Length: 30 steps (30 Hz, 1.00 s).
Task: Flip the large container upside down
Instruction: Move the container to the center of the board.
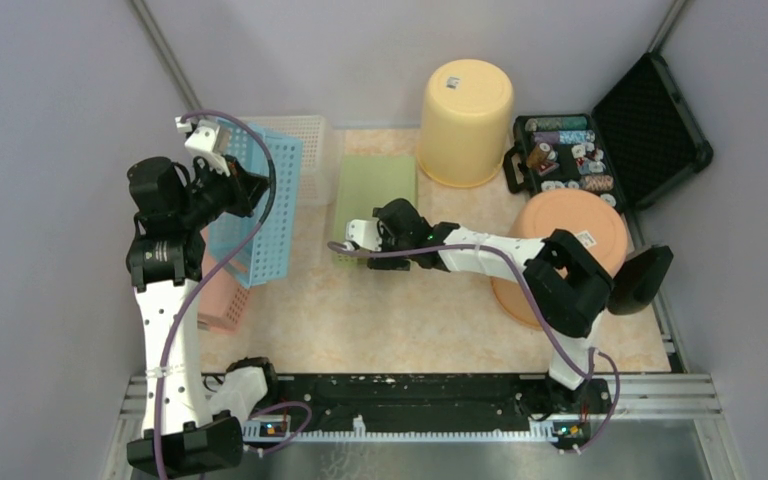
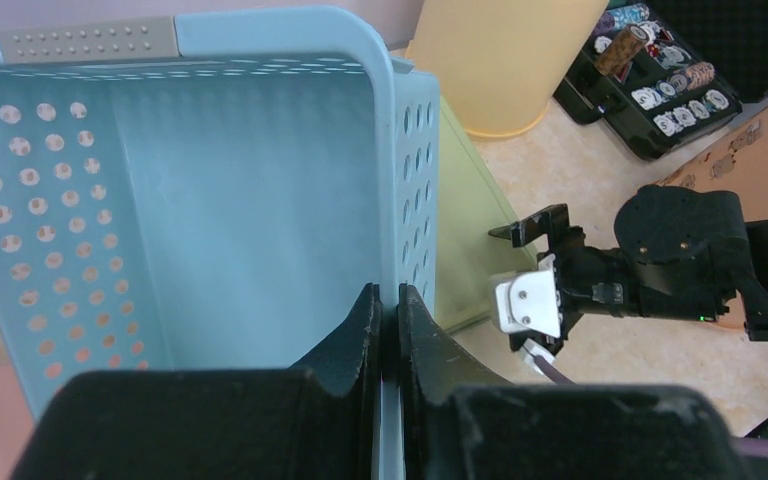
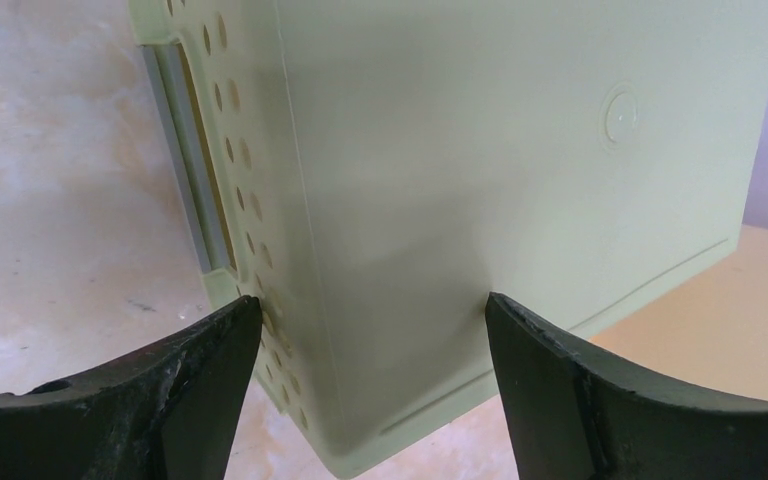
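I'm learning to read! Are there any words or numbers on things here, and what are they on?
Nothing here can be read.
White sticker on the yellow bucket: too small to read.
Small label on the orange tub: too blurred to read.
Poker chips in the black case: markings too small to read.

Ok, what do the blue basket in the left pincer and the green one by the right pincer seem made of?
Blue basket: moulded plastic, it seems, matt with a faint sheen; even rows of round holes and a thick rounded rim. Green basket: likely the same plastic, smooth satin; a round moulding mark on its base, perforated side.
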Tool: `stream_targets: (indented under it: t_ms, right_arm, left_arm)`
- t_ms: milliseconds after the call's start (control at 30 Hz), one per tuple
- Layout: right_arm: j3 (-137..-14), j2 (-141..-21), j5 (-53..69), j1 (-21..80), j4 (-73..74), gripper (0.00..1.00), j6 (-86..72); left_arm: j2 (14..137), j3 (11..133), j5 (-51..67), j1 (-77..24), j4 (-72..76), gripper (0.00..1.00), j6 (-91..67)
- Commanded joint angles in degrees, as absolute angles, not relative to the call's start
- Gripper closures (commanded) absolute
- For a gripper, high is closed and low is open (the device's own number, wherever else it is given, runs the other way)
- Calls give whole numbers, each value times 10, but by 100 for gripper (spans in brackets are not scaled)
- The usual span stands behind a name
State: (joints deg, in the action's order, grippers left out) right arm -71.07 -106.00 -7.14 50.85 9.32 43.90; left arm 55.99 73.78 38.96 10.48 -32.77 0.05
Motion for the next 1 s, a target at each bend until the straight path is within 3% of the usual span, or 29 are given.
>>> stream_targets:
  t_ms: [0, 967]
  right_arm:
    - [-758, -1086, -85, 486, 77, 18, 431]
    - [-929, -1210, -133, 434, 88, 16, 449]
  left_arm:
    - [545, 739, 406, 110, -272, 100, 2]
    - [545, 733, 421, 119, -264, 100, -20]
